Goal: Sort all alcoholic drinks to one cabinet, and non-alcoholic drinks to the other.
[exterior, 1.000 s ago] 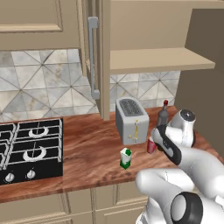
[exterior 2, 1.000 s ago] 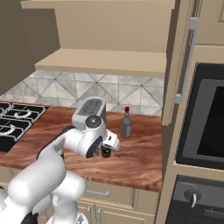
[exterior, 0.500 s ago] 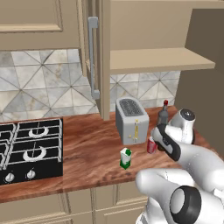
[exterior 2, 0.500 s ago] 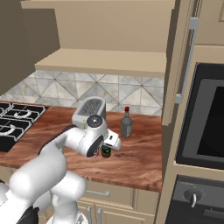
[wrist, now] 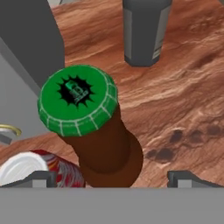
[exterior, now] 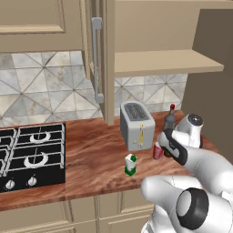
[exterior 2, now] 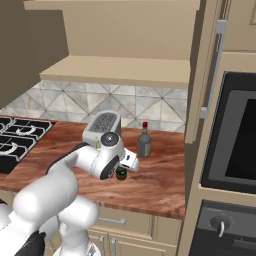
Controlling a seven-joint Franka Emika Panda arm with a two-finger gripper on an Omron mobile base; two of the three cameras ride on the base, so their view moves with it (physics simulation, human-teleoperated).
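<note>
From the left base view, I see the white arm reaching low over the reddish-brown wooden surface [exterior: 91, 145], its tool [exterior: 164, 142] just beside the small red soda can with a silver top [exterior: 157, 151]. The small green-and-white peaked carton [exterior: 130, 164] stands apart in front of the silver toaster [exterior: 136, 125]. The wider grey glass bottle with a red cap [exterior: 170, 119] stands behind the arm. Above, the light-tan wooden wall cabinet [exterior: 159, 63] is open with a bare shelf.

In the right base view, the tool [exterior 2: 125, 167] hangs over the green cap of the slim dark-brown beer bottle [exterior 2: 120, 173]; the grey bottle [exterior 2: 144, 141] stands near, behind it.

In the hand view, the beer bottle [wrist: 94, 131] stands upright between the two finger tips, which are spread as wide as they go and hold nothing. The red can [wrist: 39, 168] sits just beside it, the grey bottle [wrist: 142, 30] further off.

I judge the bottle stiff, glassy and slippery, rather bottom-heavy. I would take it on the brown neck below the cap, squarely, watching that the near finger clears the can.
</note>
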